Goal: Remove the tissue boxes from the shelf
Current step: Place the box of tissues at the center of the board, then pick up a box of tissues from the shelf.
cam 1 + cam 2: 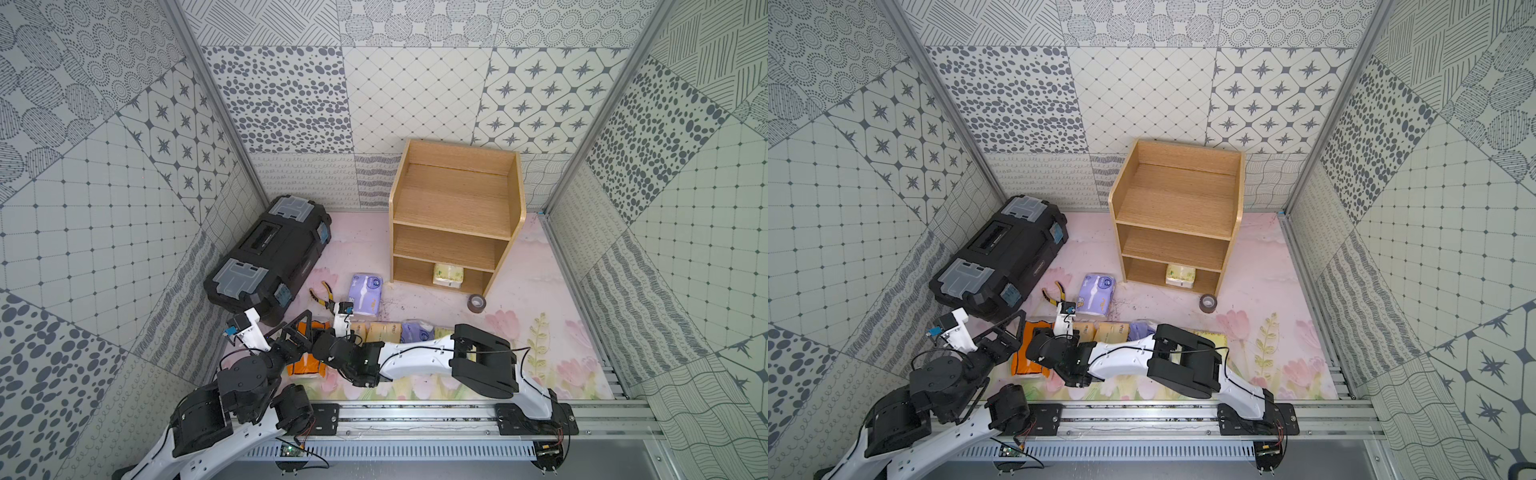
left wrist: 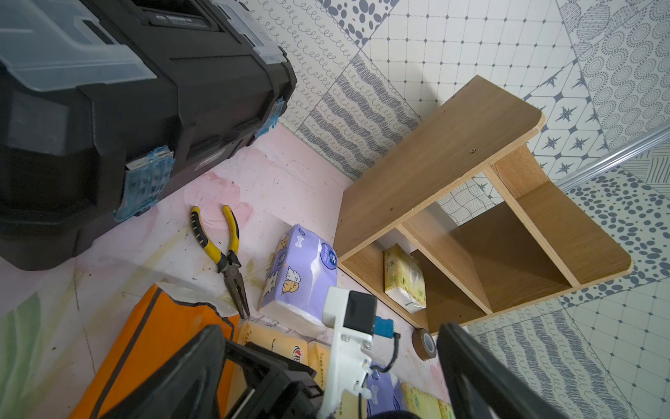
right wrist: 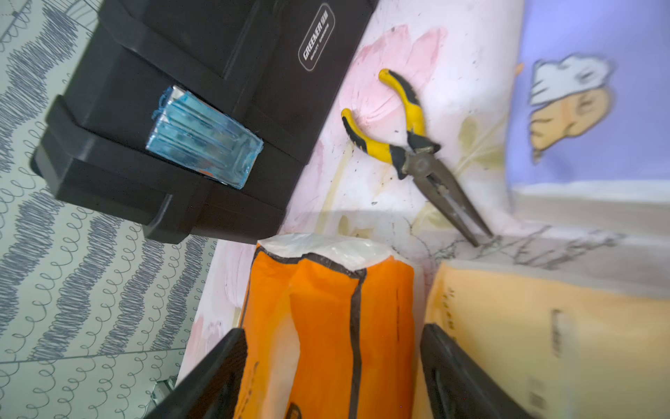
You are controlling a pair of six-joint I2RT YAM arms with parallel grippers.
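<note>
The light-wood shelf [image 1: 455,199] stands at the back right, with one yellow-green tissue pack [image 1: 448,275] in its bottom tier; the upper tiers are bare. A lavender pack [image 1: 365,291] lies on the mat in front of it. Pale orange packs [image 1: 384,332], another lavender one and a yellow-green one lie in a row partly under my right arm. My right gripper [image 3: 333,330] is open, its jaws on either side of the bright orange pack [image 3: 326,326] on the mat. My left gripper [image 2: 330,328] hovers open just beside it, holding nothing.
A black toolbox [image 1: 266,249] lies at the left by the wall. Yellow-handled pliers [image 1: 326,295] rest between it and the lavender pack. A brown tape roll [image 1: 476,302] stands near the shelf's front right corner. Patterned walls close in on three sides.
</note>
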